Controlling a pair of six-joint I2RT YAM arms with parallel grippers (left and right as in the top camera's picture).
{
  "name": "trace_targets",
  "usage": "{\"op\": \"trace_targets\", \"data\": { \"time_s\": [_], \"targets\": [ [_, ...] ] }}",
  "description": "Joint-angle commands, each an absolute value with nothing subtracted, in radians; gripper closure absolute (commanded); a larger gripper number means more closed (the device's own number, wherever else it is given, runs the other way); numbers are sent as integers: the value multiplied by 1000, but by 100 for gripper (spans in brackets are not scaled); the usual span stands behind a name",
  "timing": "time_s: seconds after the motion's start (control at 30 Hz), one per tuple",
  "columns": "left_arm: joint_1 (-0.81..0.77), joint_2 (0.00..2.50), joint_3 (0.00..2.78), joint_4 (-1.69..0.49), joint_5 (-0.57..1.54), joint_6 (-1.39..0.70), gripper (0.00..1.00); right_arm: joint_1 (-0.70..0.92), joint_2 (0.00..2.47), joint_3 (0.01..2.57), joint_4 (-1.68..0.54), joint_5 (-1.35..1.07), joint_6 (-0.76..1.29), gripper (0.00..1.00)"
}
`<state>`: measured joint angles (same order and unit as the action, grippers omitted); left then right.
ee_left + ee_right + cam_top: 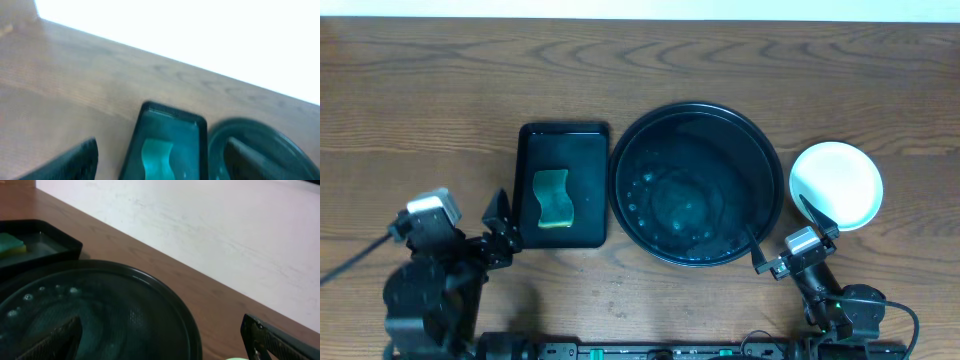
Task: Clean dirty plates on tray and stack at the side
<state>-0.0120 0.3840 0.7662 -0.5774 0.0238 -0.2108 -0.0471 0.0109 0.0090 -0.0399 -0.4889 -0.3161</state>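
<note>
The right gripper [161, 325] is nearest its own wrist camera. One dark finger [57, 339] fills the lower left corner of that view and the other the lower right. They stand wide apart and hold nothing. Between them lies the glossy black floor of the round tray [730, 150], beaded with water drops [27, 297].

From above, this gripper sits at the near right of the wooden table [420, 80]. One of its fingers hangs over the round tray's near right rim. The other reaches over the near left edge of the plate [840, 180]. Neither finger touches anything.

The plate is white and round. It rests on the table just to the right of the round tray, outside its rim and close beside it. Whether more plates lie under it cannot be told from above.

The left gripper [501, 230] stands at the near left of the table, just left of the rectangular tray [585, 160]. In its own blurred wrist view its fingers are spread wide at the two lower corners, and it grips nothing. Ahead of it, between the fingers, that view shows the rectangular tray.

The rectangular tray is black and lies just left of the round tray, their edges nearly meeting. A green sponge [552, 197] with wavy sides lies flat in it, toward its near left part.
</note>
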Motion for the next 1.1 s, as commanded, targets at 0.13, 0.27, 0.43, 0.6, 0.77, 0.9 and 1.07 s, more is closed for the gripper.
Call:
{"op": "trace_targets", "data": {
  "time_s": [0.13,0.27,0.43,0.6,0.77,0.9,1.07],
  "targets": [
    [-6,184,464,-279,152,-98,19,-38,5,5,-41,-487,-311,1],
    [-8,107,316,-136,176,-110,19,-38,5,5,-41,-487,-311,1],
    [-8,18,208,-84,172,-109,19,-38,5,5,-41,-487,-311,1],
    [-8,2,140,-38,164,-109,19,-38,5,5,-41,-487,-311,1],
    [-8,2,33,77,165,-109,19,-38,5,5,-41,-487,-311,1],
    [-9,1,4,95,165,-109,19,-38,5,5,-41,-487,-311,1],
    [-9,1,4,59,176,-109,19,-38,5,5,-41,-487,-311,1]
  ]
}}
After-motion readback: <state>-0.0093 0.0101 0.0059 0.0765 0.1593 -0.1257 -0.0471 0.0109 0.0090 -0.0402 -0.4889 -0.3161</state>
